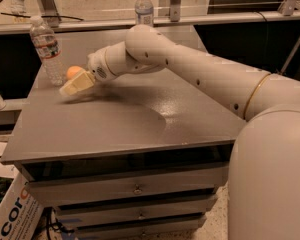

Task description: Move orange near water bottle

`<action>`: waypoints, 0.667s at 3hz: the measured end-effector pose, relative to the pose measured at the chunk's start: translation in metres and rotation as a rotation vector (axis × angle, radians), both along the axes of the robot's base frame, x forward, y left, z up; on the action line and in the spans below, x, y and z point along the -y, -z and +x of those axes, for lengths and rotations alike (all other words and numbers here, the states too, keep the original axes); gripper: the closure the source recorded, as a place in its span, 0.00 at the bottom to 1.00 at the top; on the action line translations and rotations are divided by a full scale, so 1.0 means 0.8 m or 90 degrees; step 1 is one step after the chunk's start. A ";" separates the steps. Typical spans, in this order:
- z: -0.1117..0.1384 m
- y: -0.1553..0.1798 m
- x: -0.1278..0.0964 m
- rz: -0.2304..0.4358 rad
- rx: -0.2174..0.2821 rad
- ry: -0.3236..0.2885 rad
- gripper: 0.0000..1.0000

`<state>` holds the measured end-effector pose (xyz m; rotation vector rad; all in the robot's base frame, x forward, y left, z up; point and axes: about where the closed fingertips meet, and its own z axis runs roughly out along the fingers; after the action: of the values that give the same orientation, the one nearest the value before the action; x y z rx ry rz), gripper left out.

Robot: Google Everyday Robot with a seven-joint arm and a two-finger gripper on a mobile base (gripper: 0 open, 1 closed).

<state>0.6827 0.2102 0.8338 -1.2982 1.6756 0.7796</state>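
Gripper (76, 84) low over the grey desk (115, 129), just beside the water bottle (47, 54); whether it is open or closed cannot be told. Orange (73, 72) shows partly behind the gripper, near the water bottle's base. A blue-labelled bottle (144, 6) stands well beyond the water bottle.

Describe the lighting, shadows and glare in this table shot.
Camera view: light falls from above, leaving a pale sheen on the grey table right of centre; the arm throws a soft shadow beneath the hand, at the table's left side; the orange behind the hand shows bright beside the water bottle; the drawers below sit dim.
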 end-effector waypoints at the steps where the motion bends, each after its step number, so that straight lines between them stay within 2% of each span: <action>1: 0.000 0.000 0.000 0.000 0.000 0.000 0.00; 2: -0.002 -0.005 0.016 0.007 0.004 0.001 0.00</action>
<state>0.6808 0.1977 0.8378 -1.2915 1.6646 0.7815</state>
